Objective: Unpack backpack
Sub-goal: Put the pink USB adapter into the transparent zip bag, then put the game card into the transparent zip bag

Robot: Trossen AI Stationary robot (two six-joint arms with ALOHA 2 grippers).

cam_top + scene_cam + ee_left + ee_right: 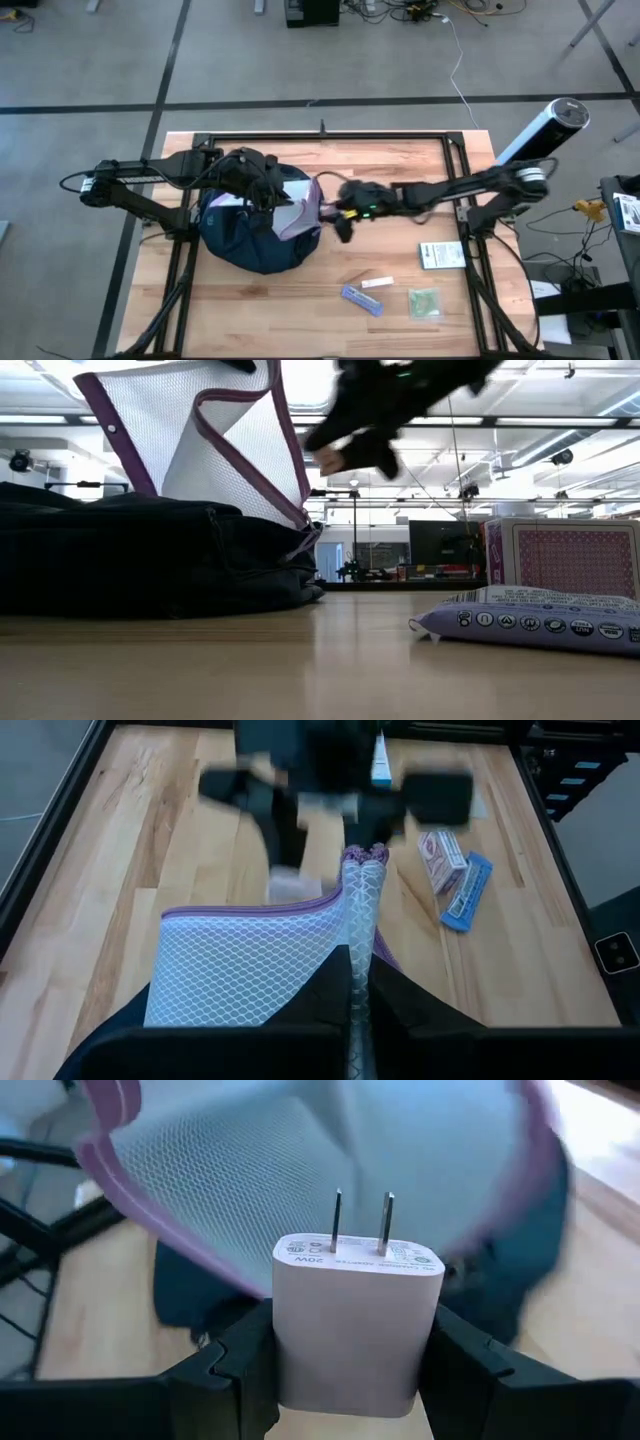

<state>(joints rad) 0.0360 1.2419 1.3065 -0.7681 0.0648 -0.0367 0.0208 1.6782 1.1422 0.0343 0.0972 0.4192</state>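
Matt navy cloth backpack (250, 238); white mesh pouch (260, 960); smooth plastic charger (357, 1320); wood table (300, 310).

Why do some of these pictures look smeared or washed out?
Low view: bright ceiling lights behind leave the right gripper a dark, smeared shape. Left wrist view: that gripper is blurred while the mesh pouch is crisp. Right wrist view: the white charger is sharp; pouch and backpack behind are soft.
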